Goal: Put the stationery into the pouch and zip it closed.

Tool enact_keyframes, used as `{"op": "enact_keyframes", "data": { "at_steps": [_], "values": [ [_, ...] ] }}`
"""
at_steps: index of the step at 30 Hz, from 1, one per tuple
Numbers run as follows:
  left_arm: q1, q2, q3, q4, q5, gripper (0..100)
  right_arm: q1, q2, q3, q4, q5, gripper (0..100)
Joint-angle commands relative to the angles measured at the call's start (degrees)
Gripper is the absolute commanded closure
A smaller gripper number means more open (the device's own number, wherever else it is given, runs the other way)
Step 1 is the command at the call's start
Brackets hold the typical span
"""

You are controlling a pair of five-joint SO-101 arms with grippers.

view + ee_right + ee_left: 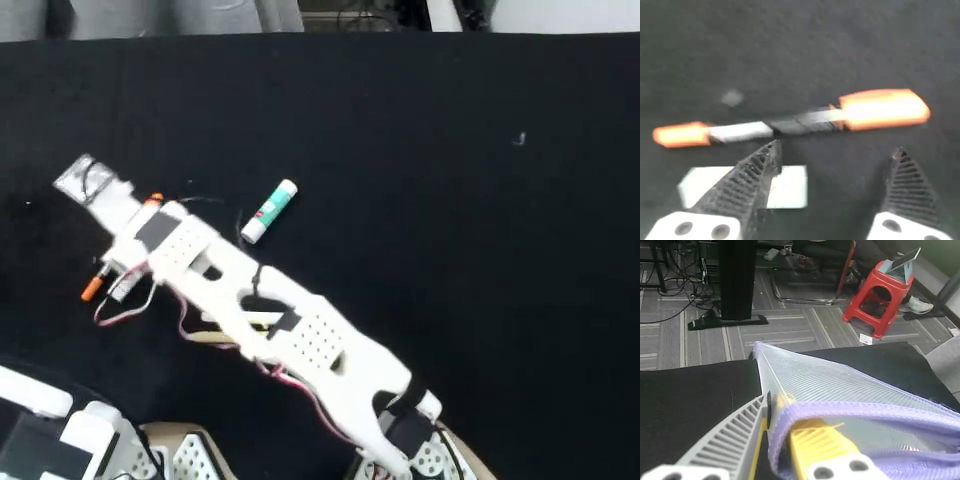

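An orange-capped pen [790, 120] lies crosswise on the black cloth just beyond my right gripper [835, 149], which is open with nothing between its fingers. A small white block [785, 187] lies under one finger. From above, the right arm [250, 290] stretches to the left side, with an orange pen end [92, 288] showing beside it. A white and green glue stick [270, 212] lies apart, further back. My left gripper [774, 402] is shut on the purple zip edge of a clear mesh pouch [840, 385], held up near the table edge.
A pale yellow stick [215, 336] pokes out from under the right arm. The left arm's base [60, 430] sits at the front left corner. The black cloth [450, 200] covers the table. A red stool [885, 295] stands on the floor beyond.
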State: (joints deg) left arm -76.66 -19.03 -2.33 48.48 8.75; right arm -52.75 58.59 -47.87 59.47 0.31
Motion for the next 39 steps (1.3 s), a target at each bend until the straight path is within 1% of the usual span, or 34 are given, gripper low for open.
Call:
{"op": "enact_keyframes", "data": {
  "at_steps": [1, 4, 7, 11, 14, 17, 20, 23, 27, 33, 36, 39],
  "values": [
    [-0.40, -0.53, -0.84, -1.85, 0.09, 97, 6.15, 0.66, -7.96, 14.86, 5.89, 67.0],
    [-0.31, -0.53, -0.75, -1.49, 0.09, 97, 10.64, 1.54, -11.47, 25.23, 9.49, 67.0],
    [-0.31, -0.44, -0.66, -1.49, 0.09, 97, 15.82, 1.98, -14.73, 32.35, 9.93, 67.0],
    [-0.13, -0.53, -0.40, -1.41, 0.18, 97, 20.22, 1.63, -22.20, 35.43, 10.11, 67.0],
    [-0.04, -1.05, 1.19, -1.67, 0.18, 97, 18.37, 2.07, -31.60, 35.08, 9.93, 67.0],
    [-0.31, -1.05, 1.19, -1.93, 0.18, 97, 12.84, 3.74, -36.97, 31.47, 9.76, 67.0],
    [-0.66, -1.05, 1.10, -2.20, 0.18, 97, 6.68, 7.43, -37.76, 25.58, 10.02, 67.0],
    [-2.77, -1.05, 1.10, -5.19, 0.44, 97, 2.73, 12.00, -38.20, 19.34, 10.02, 67.0],
    [-5.05, -1.05, 1.27, -7.82, 0.53, 97, 0.62, 15.60, -38.29, 10.37, 10.02, 67.0],
    [-5.49, -1.05, 1.45, -7.65, 0.44, 97, -0.62, 16.48, -37.76, -0.70, 10.02, 67.0],
    [-5.49, -1.05, 1.63, -7.56, 0.35, 97, -1.67, 17.54, -36.97, -4.84, 10.02, 67.0],
    [-5.49, -1.05, 1.71, -7.56, 0.18, 97, -2.81, 19.65, -36.18, -6.51, 10.02, 67.0]
  ]
}}
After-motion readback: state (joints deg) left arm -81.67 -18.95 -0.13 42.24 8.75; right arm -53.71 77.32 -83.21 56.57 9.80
